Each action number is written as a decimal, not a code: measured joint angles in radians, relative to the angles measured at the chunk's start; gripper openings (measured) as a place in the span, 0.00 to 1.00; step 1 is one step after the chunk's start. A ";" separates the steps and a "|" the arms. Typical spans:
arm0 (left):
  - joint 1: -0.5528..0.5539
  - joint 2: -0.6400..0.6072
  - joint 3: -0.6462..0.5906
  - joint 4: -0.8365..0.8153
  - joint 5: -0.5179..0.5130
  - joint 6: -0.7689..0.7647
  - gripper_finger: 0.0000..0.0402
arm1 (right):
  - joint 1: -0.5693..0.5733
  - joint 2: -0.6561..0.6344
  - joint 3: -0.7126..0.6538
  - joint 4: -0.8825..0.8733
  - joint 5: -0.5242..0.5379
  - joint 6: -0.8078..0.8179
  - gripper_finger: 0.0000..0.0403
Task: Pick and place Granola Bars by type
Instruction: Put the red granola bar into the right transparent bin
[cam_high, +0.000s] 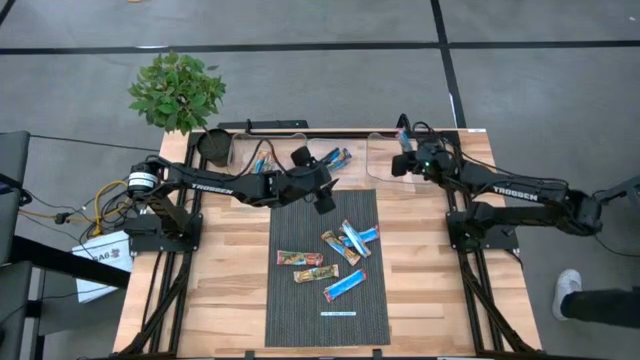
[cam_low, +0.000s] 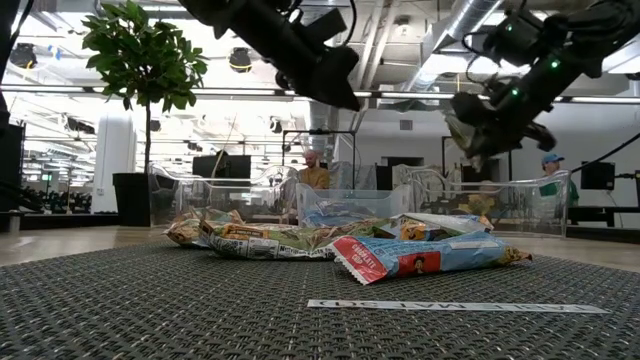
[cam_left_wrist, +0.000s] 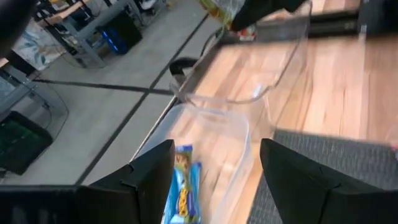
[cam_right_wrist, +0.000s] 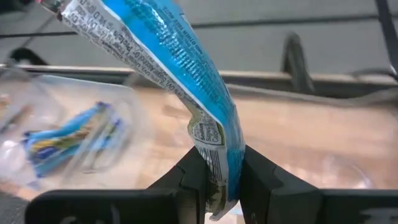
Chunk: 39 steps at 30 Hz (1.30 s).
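Observation:
Several granola bars lie flat in a loose cluster on the dark mat (cam_high: 330, 300): tan ones (cam_high: 301, 258), blue ones (cam_high: 345, 285), and the near blue-and-orange one (cam_low: 430, 257). More blue bars lie in the middle clear bin (cam_high: 331, 157), also seen in the left wrist view (cam_left_wrist: 182, 190). My left gripper (cam_high: 325, 195) (cam_left_wrist: 214, 180) is open and empty, hovering at the mat's far edge beside that bin. My right gripper (cam_high: 405, 152) (cam_right_wrist: 221, 180) is shut on a bright blue bar (cam_high: 403, 134) over the right clear bin (cam_high: 385, 157). My right gripper pinches the blue bar between its two fingers at one crimped end (cam_right_wrist: 217, 155). The rest of the bar (cam_right_wrist: 168, 50) sticks out past the fingertips, bent slightly to one side. It is lifted clear, above the right bin.
A third clear bin (cam_high: 268, 152) with bars and a dark pot (cam_high: 215, 148) stand along the far edge on the left. A plant (cam_high: 177, 90) stands in the dark pot. A thin white strip (cam_high: 340, 312) lies at the mat's near end. Bare wood flanks the mat.

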 joint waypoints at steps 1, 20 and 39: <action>-0.002 0.000 0.000 -0.017 0.000 0.004 0.58 | -0.008 0.001 0.000 -0.022 -0.002 0.022 0.14; -0.004 0.000 -0.043 -0.218 0.089 -0.039 0.57 | -0.200 0.002 0.000 -0.181 -0.149 0.226 0.14; -0.057 0.000 -0.043 -0.255 0.096 -0.052 0.57 | -0.267 0.002 0.000 -0.288 -0.322 0.292 0.14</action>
